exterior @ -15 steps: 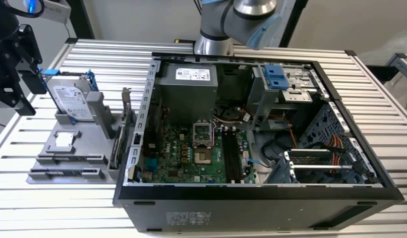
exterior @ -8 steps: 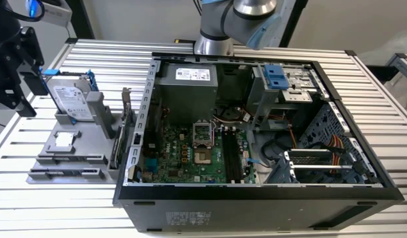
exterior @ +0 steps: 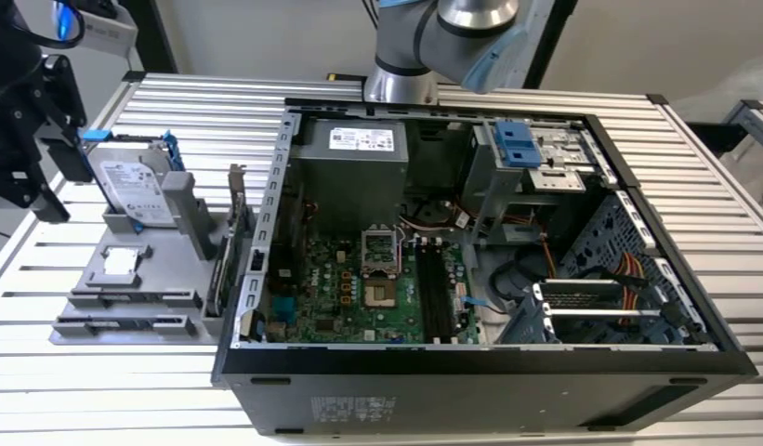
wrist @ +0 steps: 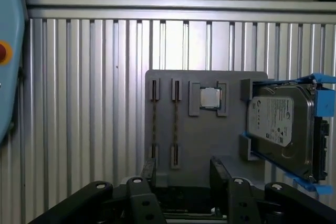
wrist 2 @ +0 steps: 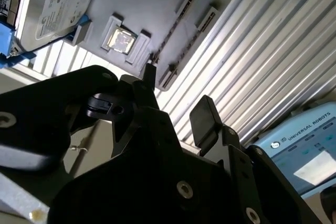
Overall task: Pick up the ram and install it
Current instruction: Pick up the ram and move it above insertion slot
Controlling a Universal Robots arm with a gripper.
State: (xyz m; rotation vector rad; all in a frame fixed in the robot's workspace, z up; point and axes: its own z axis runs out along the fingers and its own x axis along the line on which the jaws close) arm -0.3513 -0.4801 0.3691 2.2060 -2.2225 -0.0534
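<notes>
Gripper (wrist: pixel 184 174): fingers wide apart, empty, over one edge of gray holder (wrist: pixel 205 140).
Ram (wrist: pixel 176 124): two sticks in holder slots.
Hard drive (wrist: pixel 278 124): opposite edge.

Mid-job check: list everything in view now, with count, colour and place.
ram sticks: two, dark, on edge in the tray's slots
parts tray: one, grey, beside the case
processor chip: one, silver, in a tray recess
hard drive: one, silver, blue bracket, at the tray's end
expansion card: one, dark, upright between tray and case
computer case: one, black, open, on the table
table: one, silver, slatted
arm: one, grey and blue, behind the case
pincer: one, black, open, empty, facing the tray
</notes>
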